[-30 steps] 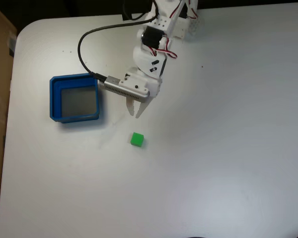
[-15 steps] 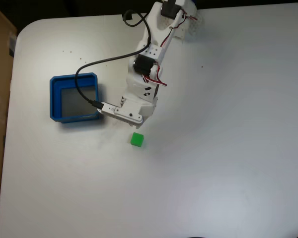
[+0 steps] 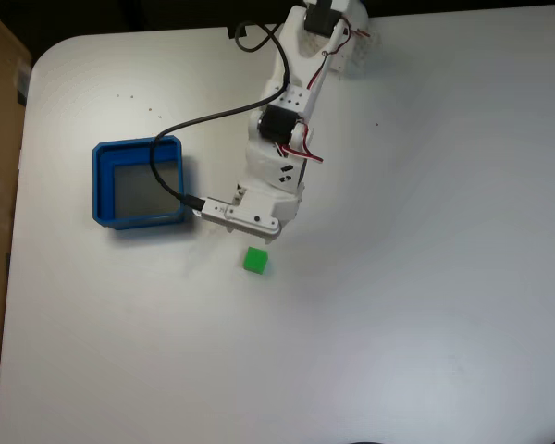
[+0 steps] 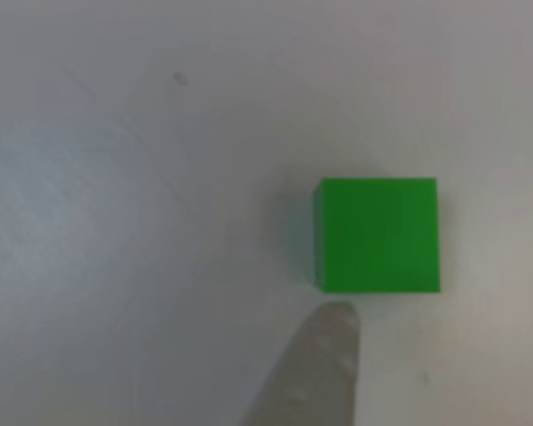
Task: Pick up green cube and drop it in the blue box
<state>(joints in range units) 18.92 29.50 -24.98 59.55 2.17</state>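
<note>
The green cube lies on the white table, below and to the right of the blue box in the fixed view. My gripper hangs just above the cube's upper edge, pointing down at a tilt, and its white head hides the fingers. In the other view the cube sits right of centre. One blurred, pale fingertip comes up from the bottom edge and ends just short of the cube's lower left corner. No second finger shows, so the width of the jaws cannot be read.
A black cable loops from the arm across the blue box's right wall to the gripper head. The table's left edge borders brown board. White tabletop spreads right of and below the cube.
The arm has stretched down the picture toward the cube. The gripper head has tipped downward, so the fingers seen a second ago now lie beneath it. Cube and box have not moved.
</note>
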